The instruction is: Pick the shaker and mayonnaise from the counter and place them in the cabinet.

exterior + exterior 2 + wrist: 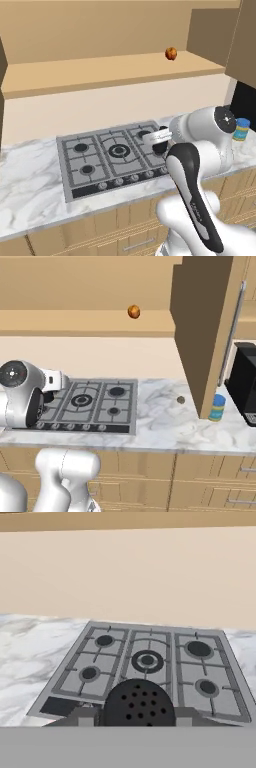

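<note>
Fingers [136, 719] around shaker [139, 704], mayonnaise [217, 407] well apart by cabinet [200, 331].

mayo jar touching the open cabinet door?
Cannot tell. In the right base view the mayonnaise sits right beside the cabinet door's lower edge; overlap hides any gap.

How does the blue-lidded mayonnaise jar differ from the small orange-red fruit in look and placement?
The squat blue-lidded mayonnaise jar stands on the white marble counter by the open light-wood cabinet door; the small round orange-red fruit sits higher, on the wide cabinet shelf. The jar is cylindrical with a yellow and teal label; the fruit is plain and round. Both are small and untouched.
</note>
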{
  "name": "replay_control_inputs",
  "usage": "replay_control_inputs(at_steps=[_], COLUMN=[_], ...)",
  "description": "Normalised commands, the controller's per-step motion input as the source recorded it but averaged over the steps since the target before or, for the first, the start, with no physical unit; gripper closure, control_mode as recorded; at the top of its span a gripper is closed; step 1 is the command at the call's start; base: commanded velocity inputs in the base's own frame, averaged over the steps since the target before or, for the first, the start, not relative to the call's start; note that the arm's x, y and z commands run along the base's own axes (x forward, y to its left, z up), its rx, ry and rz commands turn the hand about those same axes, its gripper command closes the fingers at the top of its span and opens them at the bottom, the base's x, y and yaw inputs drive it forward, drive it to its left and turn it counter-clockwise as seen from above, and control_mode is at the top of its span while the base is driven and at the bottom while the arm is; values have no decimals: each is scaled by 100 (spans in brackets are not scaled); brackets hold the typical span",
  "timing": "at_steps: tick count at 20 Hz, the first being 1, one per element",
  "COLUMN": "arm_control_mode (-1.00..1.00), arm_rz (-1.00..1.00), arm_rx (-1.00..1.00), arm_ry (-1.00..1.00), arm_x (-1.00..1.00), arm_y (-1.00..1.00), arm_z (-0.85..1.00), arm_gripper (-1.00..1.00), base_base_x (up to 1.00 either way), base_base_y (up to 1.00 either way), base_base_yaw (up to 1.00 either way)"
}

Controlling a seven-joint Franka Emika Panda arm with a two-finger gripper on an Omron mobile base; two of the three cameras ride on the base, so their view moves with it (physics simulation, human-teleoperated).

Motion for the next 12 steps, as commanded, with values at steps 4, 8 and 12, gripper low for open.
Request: replay_control_inputs(at_steps=[4,8,12], arm_control_mode=[100,100,-100], arm_rz=[0,0,-2], arm_rx=[0,0,-1], arm_ry=[0,0,-2], arm_x=[0,0,12], arm_y=[0,0,13], arm_z=[0,0,39], arm_gripper=[100,100,100], base_base_x=[83,72,18], base_base_y=[30,27,15], base_base_yaw=[-2,-3,-2])
